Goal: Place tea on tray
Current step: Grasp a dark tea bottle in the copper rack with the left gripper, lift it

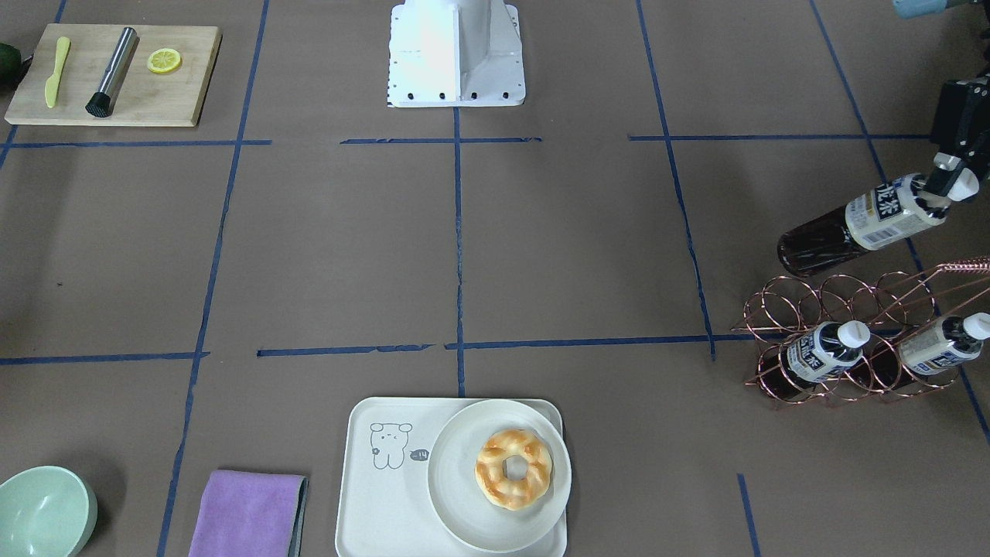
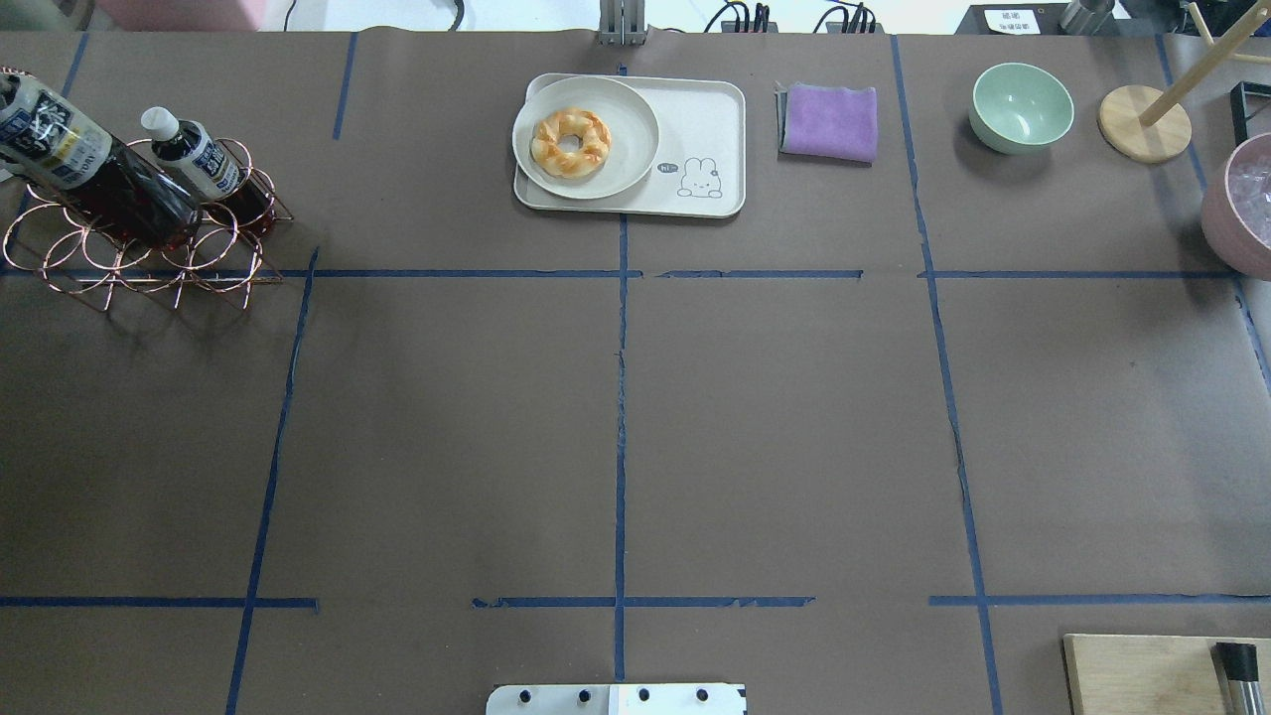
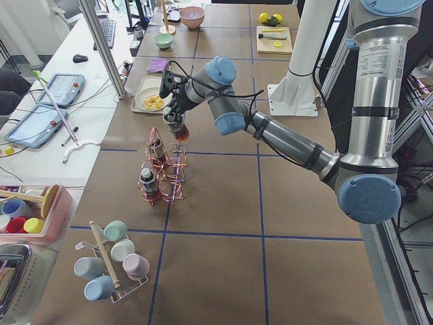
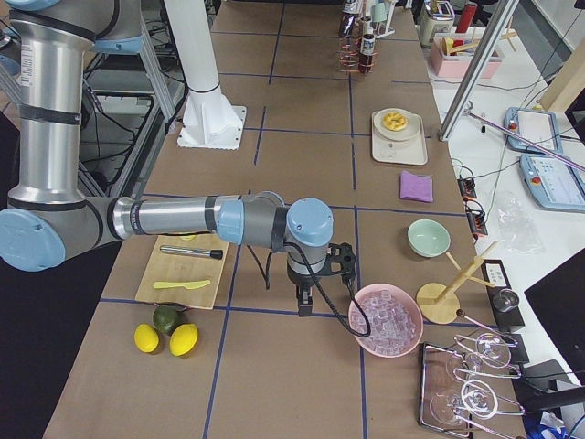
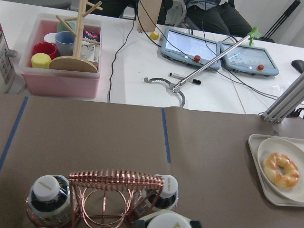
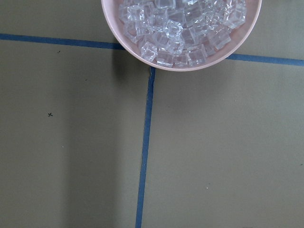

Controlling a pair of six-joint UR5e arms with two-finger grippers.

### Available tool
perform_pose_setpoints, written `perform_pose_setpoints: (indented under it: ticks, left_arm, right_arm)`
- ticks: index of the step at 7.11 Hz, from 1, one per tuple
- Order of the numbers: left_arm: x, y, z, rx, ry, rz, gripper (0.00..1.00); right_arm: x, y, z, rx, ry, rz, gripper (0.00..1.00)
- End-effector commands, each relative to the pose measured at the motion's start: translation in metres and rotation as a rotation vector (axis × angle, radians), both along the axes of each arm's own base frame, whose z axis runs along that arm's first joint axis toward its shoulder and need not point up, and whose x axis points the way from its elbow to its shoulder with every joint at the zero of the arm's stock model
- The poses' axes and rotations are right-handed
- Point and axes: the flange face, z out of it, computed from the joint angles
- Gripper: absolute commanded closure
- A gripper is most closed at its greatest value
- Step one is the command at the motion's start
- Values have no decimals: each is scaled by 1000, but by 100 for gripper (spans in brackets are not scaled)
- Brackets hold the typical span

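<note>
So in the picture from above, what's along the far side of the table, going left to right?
copper bottle rack → tray → purple cloth → green bowl → round wooden stand base → pink bowl of ice

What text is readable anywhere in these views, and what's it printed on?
"hi~": speech bubble beside the line drawing on the tray.
Label on the tea held in the left gripper: dark characters, too small and tilted to read.
Labels on the other bottles in the wire rack: unreadable too.
White card past the table's far edge: blurred.
</note>
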Motion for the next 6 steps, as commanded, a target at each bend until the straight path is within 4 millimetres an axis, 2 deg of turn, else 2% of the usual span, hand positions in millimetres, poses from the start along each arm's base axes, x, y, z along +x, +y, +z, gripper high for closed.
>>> perform_pose_setpoints:
  ticks: [1, 2, 3, 4, 6]
  left_arm:
    - [47, -9, -38, 8, 20, 34, 95]
    - [70, -11, -70, -5, 8, 61, 95]
    - [98, -6, -99, -6, -23, 61, 95]
    - [132, 6, -116, -7, -68, 54, 95]
    - [198, 18, -156, -20, -119, 65, 95]
  right_arm:
    - [0, 0, 0, -1, -1, 0, 0]
    - [0, 0, 0, -1, -1, 0, 0]
    - [0, 0, 0, -1, -1, 2, 0]
    - [0, 0, 0, -1, -1, 2, 0]
    - [0, 0, 1, -2, -1, 0, 0]
